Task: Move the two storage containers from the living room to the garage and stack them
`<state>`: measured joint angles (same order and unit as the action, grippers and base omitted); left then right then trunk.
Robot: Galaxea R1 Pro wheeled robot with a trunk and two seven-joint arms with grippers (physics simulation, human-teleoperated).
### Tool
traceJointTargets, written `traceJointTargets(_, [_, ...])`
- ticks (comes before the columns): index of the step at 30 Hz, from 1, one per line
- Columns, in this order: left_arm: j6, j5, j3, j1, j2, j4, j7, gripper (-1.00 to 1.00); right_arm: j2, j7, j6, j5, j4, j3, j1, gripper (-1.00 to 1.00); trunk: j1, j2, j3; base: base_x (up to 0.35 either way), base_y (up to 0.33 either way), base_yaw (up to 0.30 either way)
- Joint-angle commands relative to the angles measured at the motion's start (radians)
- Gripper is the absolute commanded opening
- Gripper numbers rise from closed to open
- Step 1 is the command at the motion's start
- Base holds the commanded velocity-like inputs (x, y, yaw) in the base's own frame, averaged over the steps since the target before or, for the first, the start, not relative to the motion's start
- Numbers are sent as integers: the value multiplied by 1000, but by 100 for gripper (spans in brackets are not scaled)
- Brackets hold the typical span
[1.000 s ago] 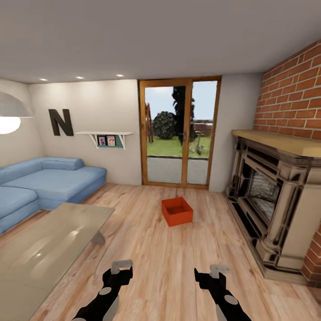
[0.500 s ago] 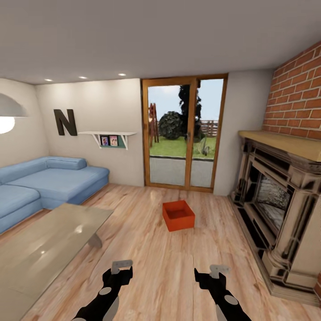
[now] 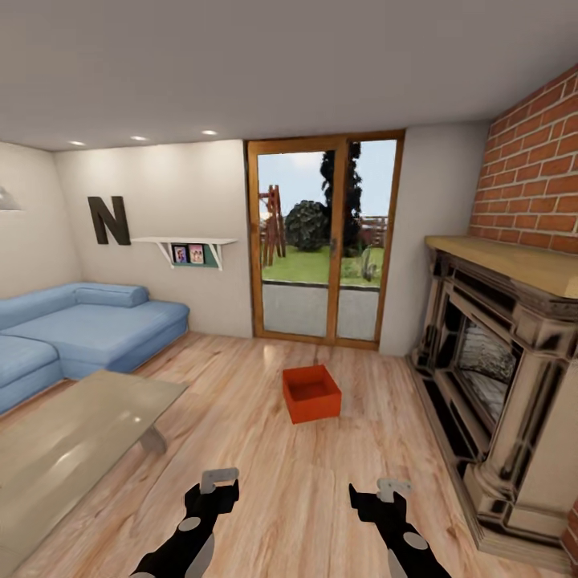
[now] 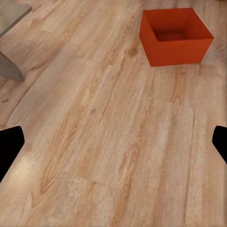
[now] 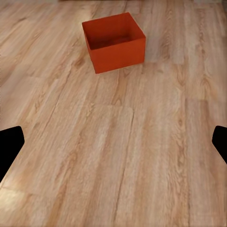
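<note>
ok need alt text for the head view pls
An orange-red storage container sits open-topped on the light wood floor ahead of the left gripper and right gripper, before glass doors, with a blue sofa left and brick fireplace right.

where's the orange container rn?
The orange container sits on the wood plank floor at the head view's centre, ahead of both grippers, before the glass doors and left of the fireplace.

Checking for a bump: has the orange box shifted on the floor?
No. The orange box sits the same way before the glass doors; the camera moved.
</note>
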<state>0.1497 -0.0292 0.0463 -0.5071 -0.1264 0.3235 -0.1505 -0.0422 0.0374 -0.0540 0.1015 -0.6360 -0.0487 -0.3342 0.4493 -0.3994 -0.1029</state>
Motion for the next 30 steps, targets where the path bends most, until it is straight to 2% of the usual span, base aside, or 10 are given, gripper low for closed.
traceJointTargets(1, [4, -3, 5, -1, -1, -1, -1, 100, 1, 4, -4, 10, 1, -5, 0, 100, 1, -1, 0, 171, -302, 209])
traceJointTargets(18, [3, -3, 5, -1, -1, -1, 0, 100, 1, 4, -4, 10, 2, -5, 0, 100, 1, -1, 0, 243, -251, 247])
traceJointTargets(30, [3, -3, 6, -1, -1, -1, 0, 100, 1, 4, -4, 10, 2, -5, 0, 100, 1, -1, 0, 313, -140, 25])
